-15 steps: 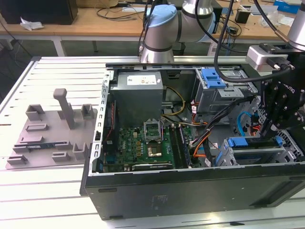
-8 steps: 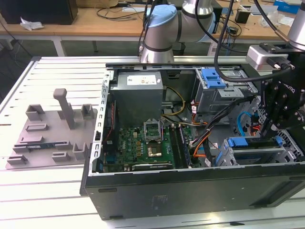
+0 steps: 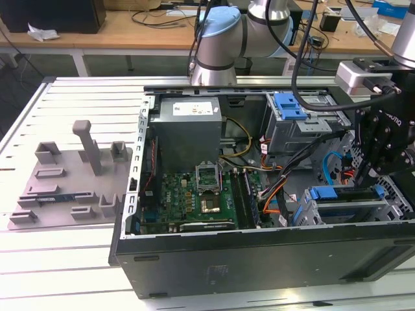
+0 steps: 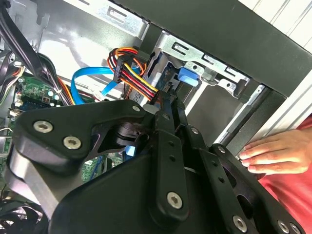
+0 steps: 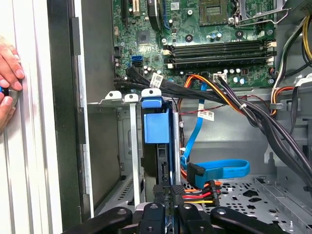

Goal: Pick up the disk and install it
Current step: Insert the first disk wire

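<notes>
Down in the open computer case (image 3: pixel 259 265), the disk (image 5: pixel 157 129) stands on edge in a slot of the metal drive cage (image 5: pixel 134 146), its blue rail and tab facing up toward the first wrist view's camera. In the exterior view this cage sits in the near corner of the case on the exterior view's right, and the black claw body hangs just above its right end.

The claw (image 5: pixel 168 191) is directly over the disk. Its two fingers are drawn close together and appear to pinch the disk's thin dark end edge, so the disk runs straight on from the fingertips into the cage.

Just beside the disk, a blue data cable (image 5: pixel 229 170) loops across the case floor, and a bundle of red, yellow and black power wires (image 5: pixel 200 196) ends in a plug near the fingertips. The green motherboard (image 5: pixel 195 24) lies farther in. A person's hand (image 5: pixel 9 73) rests on the slatted bench (image 3: pixel 65 259), outside the case wall. A grey fixture plate (image 3: pixel 65 181) lies on the bench at the exterior view's left, well apart from the case.
</notes>
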Motion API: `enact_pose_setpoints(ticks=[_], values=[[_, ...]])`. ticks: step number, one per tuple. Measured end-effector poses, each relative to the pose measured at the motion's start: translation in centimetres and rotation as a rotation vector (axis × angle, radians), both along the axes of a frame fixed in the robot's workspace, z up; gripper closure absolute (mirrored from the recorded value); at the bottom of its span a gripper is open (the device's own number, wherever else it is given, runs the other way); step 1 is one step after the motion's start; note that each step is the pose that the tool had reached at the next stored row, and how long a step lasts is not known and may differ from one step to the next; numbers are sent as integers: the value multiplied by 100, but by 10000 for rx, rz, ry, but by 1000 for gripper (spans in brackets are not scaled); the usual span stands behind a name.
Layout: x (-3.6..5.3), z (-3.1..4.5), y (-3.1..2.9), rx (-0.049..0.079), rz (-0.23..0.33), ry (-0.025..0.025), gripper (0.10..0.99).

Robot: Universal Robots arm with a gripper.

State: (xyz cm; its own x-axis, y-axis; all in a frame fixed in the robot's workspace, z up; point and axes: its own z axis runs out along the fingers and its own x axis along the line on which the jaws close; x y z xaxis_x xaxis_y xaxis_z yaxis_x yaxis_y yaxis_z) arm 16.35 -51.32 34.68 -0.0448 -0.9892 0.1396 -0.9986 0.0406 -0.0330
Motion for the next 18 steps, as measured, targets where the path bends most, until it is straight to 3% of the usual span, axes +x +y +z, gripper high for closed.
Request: enact_pose_setpoints(ticks=[18], values=[[0, -60, 5, 0, 164, 0, 918]])
